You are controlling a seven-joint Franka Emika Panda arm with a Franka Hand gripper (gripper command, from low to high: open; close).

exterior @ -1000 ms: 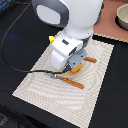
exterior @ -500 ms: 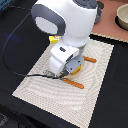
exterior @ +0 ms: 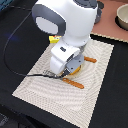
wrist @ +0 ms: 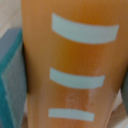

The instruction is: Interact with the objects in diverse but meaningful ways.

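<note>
Bread loaf (wrist: 75,65) fills wrist cam.
Orange-brown w/ pale score marks, right under gripper (exterior: 64,75); grip state can't tell.

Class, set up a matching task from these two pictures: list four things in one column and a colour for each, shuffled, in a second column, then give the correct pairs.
Things:
1. bread loaf
2. score marks on the loaf
3. placemat
4. block behind the arm

Colours:
A. yellow
B. beige
C. orange-brown
D. pale, whitish

Pairs: 1-C, 2-D, 3-B, 4-A
</note>
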